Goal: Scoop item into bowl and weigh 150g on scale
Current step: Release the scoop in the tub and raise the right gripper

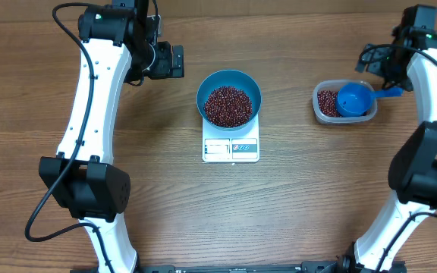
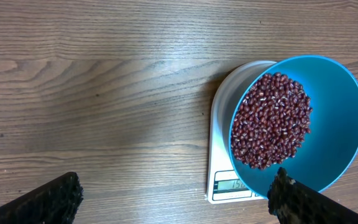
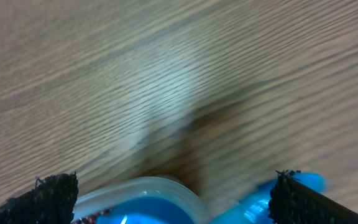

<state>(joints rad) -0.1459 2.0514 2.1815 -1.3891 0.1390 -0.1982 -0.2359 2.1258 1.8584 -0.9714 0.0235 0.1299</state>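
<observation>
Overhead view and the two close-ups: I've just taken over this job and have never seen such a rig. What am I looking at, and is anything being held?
Two white robot arms stand at a wooden table. The overhead view looks straight down. Each close-up comes from a camera on a wrist, with that hand's two black fingers in the bottom corners. In the middle, a blue bowl of red-brown beans sits on a white scale. On the right arm's side, a clear tub holds more beans and a blue scoop. The left hand is open beside the bowl. The right hand is open by the scoop's handle. Neither holds anything.
</observation>
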